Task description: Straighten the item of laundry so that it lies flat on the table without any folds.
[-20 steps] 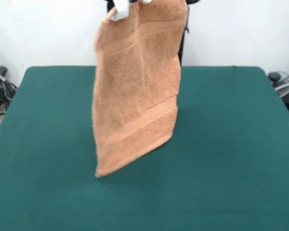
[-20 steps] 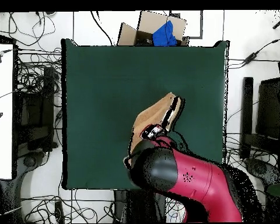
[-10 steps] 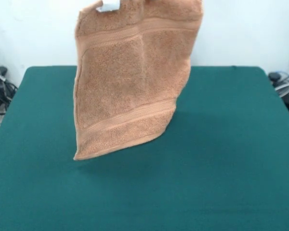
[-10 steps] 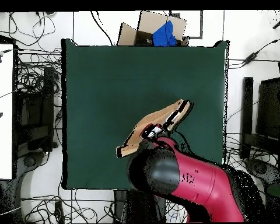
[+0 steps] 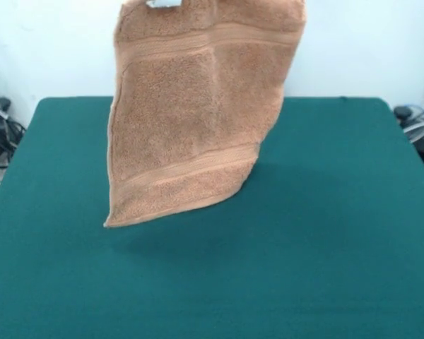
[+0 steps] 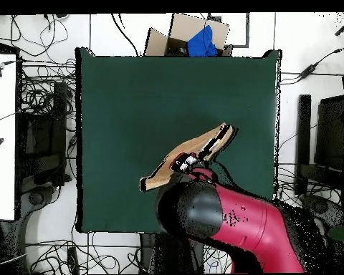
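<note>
Terry cloth, light orange-brown, hangs from a grip that cannot be read; in the overhead view the gripper [image 6: 187, 163] shows only as a small light and dark patch at the towel's upper edge, just off the arm's wrist, and whether it is clamped on the cloth cannot be told, though the towel hanging clear suggests it is held there; the front view cuts off above the top hem and shows no gripper at all. The towel [image 5: 198, 113] hangs as one sheet in the air above the table [image 5: 339, 212], its lowest corner at about 7 o'clock and seemingly clear of the green surface, with a faint shadow beneath; seen from above it is a thin slanted strip running from 8 o'clock to 2 o'clock over the table's middle-right part. Two woven bands cross it, one near the top hem and one near the bottom. It should handle as light, soft and wholly limp, not slippery, not fragile; it will drape and fold under its own weight, so corners or the hem are the sensible places to hold. A small white tag [image 5: 164, 3] sits at the top edge; no writing or brand on it is legible. The red and black arm [image 6: 225, 222] enters from 5 o'clock.
</note>
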### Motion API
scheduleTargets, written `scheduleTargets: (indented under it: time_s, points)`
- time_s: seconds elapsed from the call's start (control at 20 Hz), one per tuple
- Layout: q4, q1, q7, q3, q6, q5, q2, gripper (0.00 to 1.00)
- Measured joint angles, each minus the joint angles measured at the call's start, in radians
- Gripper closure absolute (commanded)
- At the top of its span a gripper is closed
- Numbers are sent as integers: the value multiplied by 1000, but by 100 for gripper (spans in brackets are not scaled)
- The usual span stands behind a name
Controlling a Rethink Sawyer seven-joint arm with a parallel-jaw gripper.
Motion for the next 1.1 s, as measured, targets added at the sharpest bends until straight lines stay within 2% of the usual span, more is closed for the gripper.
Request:
scheduleTargets:
  time_s: [1.1]
  points:
    - [4,-90,0,70,0,0,-16,100]
